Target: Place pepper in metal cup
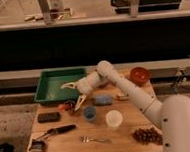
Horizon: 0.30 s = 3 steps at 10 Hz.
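Gripper [74, 94] sat near the worktop [69, 143] left edge, at the front rim of the green plastic tray [45, 97]; its two pale fingers [68, 85] were spread wide, holding nothing; the small glossy orange-red pepper [65, 106] lay just left of the lower finger, beside the tray's front edge, apparently ungrasped; the metal cup wasn't identifiable; only a blue cup [90, 113] and a white cup [113, 119] showed. My read: centre the fingers across the pepper, descend straight, close gently since it's slick, avoid snagging the tray rim.
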Motion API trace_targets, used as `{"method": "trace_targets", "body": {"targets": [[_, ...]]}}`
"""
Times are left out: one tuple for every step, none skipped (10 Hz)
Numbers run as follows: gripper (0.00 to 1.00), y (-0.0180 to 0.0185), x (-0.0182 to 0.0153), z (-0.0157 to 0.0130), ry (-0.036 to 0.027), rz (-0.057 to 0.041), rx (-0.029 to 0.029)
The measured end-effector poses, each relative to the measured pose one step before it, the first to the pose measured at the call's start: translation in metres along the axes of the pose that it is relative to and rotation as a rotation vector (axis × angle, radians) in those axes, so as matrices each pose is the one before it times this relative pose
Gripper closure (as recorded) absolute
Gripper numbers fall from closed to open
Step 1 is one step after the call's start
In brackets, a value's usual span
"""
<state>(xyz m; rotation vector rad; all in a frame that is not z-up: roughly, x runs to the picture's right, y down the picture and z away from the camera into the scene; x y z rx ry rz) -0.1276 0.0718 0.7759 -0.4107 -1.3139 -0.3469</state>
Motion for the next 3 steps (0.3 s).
{"method": "trace_targets", "body": {"targets": [[0.2, -0.00153, -0.00731, -0.01647, 0.04072, -0.01139, 0.0049], [0.2, -0.00213, -0.00851, -0.00951, 0.02829, -0.0109, 0.00048], [0.2, -0.0018, -0.01221, -0.01675, 0.04589, -0.01446, 0.00183]]}}
